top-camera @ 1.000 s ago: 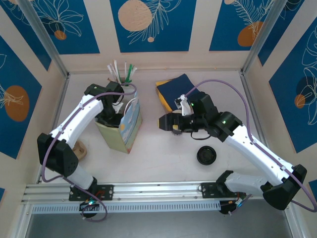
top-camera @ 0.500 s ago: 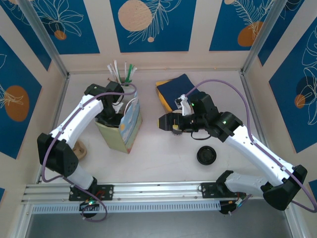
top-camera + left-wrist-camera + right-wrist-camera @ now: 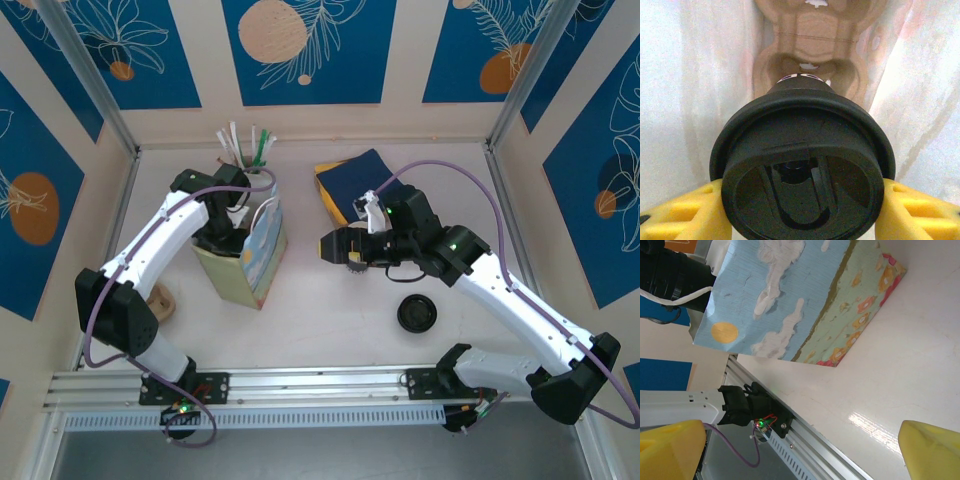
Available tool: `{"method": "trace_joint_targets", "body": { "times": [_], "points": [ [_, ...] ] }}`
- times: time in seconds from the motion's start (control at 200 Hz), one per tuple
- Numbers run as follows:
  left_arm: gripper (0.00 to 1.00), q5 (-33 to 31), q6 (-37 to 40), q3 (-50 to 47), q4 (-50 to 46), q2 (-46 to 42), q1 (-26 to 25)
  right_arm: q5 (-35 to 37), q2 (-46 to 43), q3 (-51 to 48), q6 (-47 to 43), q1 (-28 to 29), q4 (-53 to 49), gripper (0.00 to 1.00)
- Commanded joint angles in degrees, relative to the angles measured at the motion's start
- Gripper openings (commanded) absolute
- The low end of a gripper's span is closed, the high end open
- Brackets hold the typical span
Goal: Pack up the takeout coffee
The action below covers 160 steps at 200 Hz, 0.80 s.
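Coffee (image 3: 802, 165) hangs inside the bag (image 3: 262, 250), its black lid pinched on both sides by the yellow fingers (image 3: 685, 212) of the left hand (image 3: 801, 214), which is closed on it at a middling width. Gripping the lid's rim keeps the cup upright and leaves its base free. I judge this is meant to let it go straight down into a well of the pulp carrier (image 3: 810, 65) at the bag's bottom. In the wrist view the cup looks lined up over the nearer well, but the lid hides the cup's body and base, so I cannot tell whether it touches the carrier or hangs above it. The carrier's far well is cut off at the top of that view. The bag stands upright on the tabletop (image 3: 330, 300) with its mouth up, so the arm can enter from above; from overhead the arm covers the mouth and what is in it. The right hand (image 3: 332, 245) hovers near the bag's painted side, jaws spread wide with nothing between them. It is probably placed to steady the bag, though it is apart from the paper. A loose lid (image 3: 416, 314) lies by the right arm, well apart from the bag.
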Motion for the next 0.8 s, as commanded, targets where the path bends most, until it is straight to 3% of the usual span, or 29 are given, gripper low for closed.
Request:
{"method": "trace_joint_targets", "body": {
  "times": [0.0, 0.795],
  "points": [
    [0.52, 0.6, 0.1, 1.1, -0.1, 0.2, -0.2, -0.2, -0.8, -0.8, 0.4, -0.2, -0.7, 0.99],
    [0.52, 2.1, 1.4, 1.5, 0.5, -0.7, -0.4, -0.1, -1.2, -1.1, 0.7, 0.2, -0.7, 0.99]
  ]
}}
